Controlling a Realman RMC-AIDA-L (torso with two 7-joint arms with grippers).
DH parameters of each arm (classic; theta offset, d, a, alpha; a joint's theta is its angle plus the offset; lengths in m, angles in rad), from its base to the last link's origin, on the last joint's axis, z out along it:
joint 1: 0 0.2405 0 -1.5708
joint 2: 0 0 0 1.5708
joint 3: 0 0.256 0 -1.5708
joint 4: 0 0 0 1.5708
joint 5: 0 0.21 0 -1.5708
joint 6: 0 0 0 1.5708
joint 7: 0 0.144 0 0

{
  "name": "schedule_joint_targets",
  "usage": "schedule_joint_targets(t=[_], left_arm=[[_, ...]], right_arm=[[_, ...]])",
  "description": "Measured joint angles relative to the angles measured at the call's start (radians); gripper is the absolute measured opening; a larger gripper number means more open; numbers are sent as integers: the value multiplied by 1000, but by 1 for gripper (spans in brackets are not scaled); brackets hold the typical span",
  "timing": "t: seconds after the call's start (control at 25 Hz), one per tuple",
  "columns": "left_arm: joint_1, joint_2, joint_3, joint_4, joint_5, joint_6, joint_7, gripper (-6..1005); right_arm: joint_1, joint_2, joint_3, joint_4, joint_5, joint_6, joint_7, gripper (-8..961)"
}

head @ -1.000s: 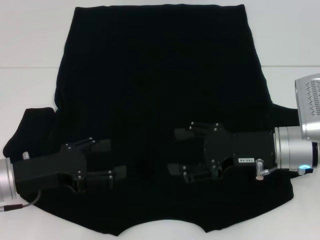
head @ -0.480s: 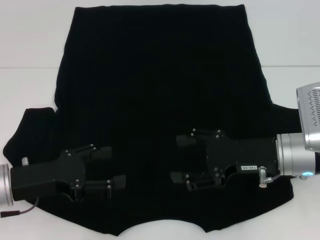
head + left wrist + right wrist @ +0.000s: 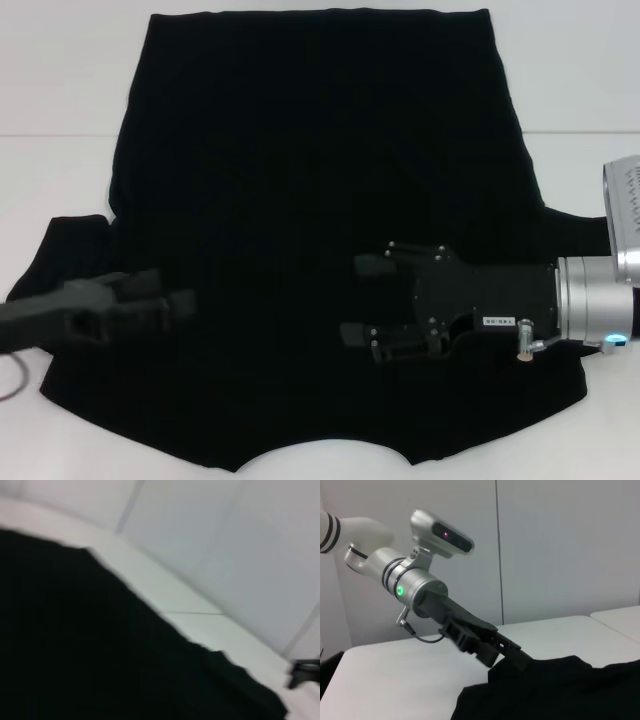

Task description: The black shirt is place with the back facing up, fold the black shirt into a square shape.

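One black shirt (image 3: 320, 200); two grippers: left gripper (image 3: 165, 305), right gripper (image 3: 362, 300).

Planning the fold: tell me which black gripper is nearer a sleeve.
The left gripper, by the large matte black fabric shirt's left sleeve; the right gripper is open over the middle.

Black shirt (image 3: 310, 180) flat, unfolded, back up

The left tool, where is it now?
In the head view the left tool sits low on the left, over the black shirt by its left sleeve.
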Motion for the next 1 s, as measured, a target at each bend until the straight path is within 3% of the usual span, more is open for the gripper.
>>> schedule_joint_targets(t=[0.4,0.56,1.0], left_arm=[[7,33,-75,242,173,-87,-497,899],[-13,48,-82,315,300,-118,-684,895],[-96,72,-66,283,548,-148,-829,884]], right_arm=[[7,1,2,0,27,0,18,915],[5,1,5,0,38,-1,18,915],[-4,-6,15,0,68,-3,19,915]])
